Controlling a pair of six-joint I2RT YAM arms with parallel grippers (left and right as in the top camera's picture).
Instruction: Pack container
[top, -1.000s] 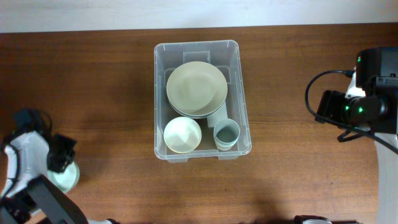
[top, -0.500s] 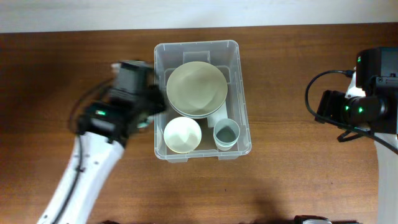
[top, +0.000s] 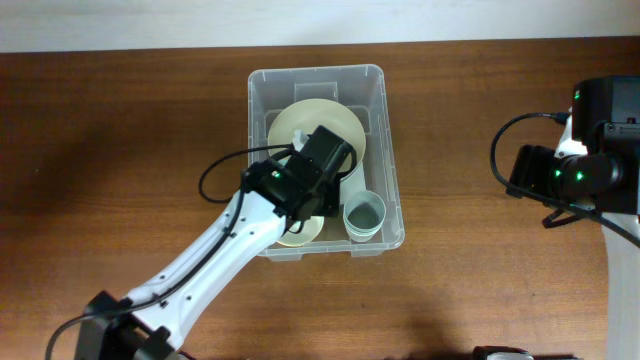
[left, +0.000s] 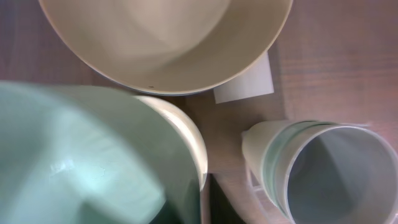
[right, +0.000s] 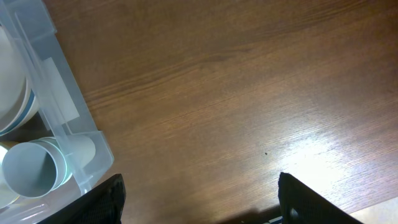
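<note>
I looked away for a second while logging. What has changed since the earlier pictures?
The left gripper swung from the overhead view's lower left to above the container, carrying the mint bowl with it. The plates, cream bowl, cup and right arm stayed put.

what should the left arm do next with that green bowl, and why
Probably lower the pale green round bowl, seemingly held in the left gripper, straight down into the cream round bowl and release. It hangs directly above that bowl in the clear plastic rectangular container, and the cream plate and pale blue cups take the other spots.
</note>
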